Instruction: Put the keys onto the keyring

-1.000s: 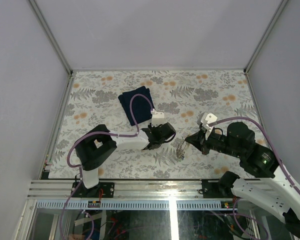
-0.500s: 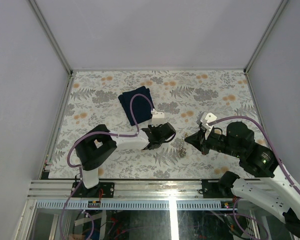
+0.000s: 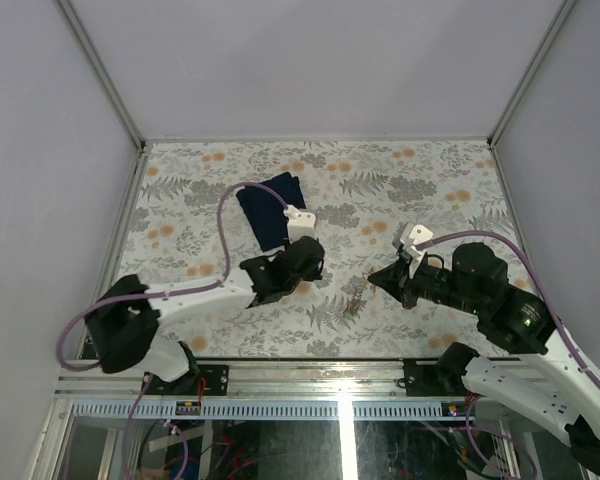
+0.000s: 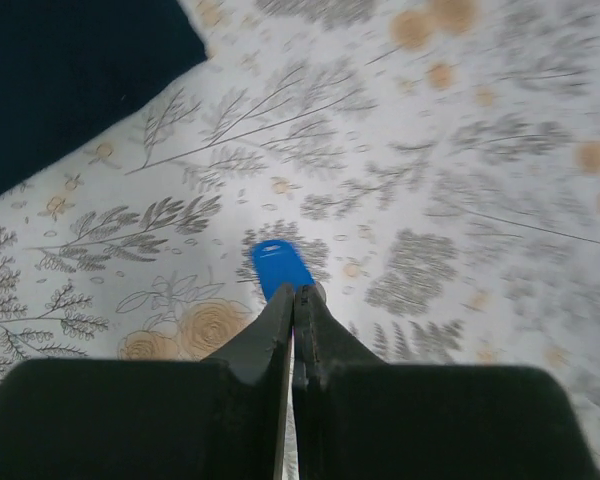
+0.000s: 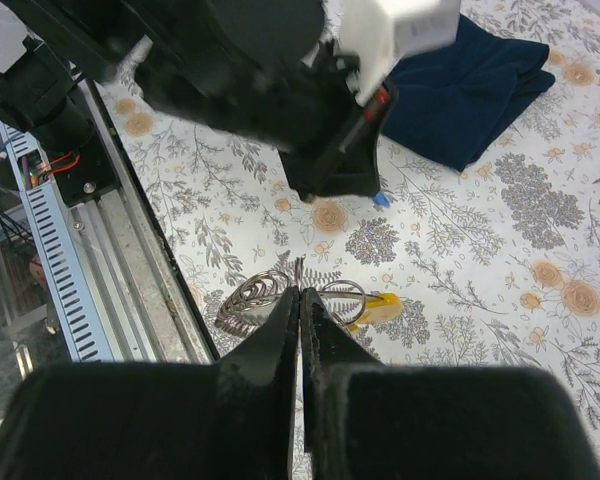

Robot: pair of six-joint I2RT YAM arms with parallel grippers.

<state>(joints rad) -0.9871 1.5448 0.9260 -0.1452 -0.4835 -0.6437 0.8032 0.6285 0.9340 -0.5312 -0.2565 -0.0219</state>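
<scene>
A blue-tagged key [image 4: 279, 267] pokes out beyond the tips of my left gripper [image 4: 295, 294], which is shut on it well above the floral table. From the right wrist, that same left gripper [image 5: 368, 188] points down with the blue key [image 5: 381, 200] at its tip. My right gripper [image 5: 300, 287] is shut on the thin wire keyring [image 5: 342, 296], which carries a yellow-tagged key [image 5: 382, 308] and hangs high over the table. Seen from above, the keyring [image 3: 357, 298] dangles between my left gripper [image 3: 305, 270] and right gripper [image 3: 373, 279]. No other keys show.
A dark navy folded cloth [image 3: 270, 205] lies behind the left arm and fills the upper left of the left wrist view [image 4: 70, 70]. The table's near metal rail [image 5: 100, 260] runs just below the keyring. Grey walls enclose the floral table [image 3: 430, 190].
The left gripper has shut on the blue key. The left arm has swung, its base link turning left and its gripper rising higher above the table. The right arm has barely moved.
</scene>
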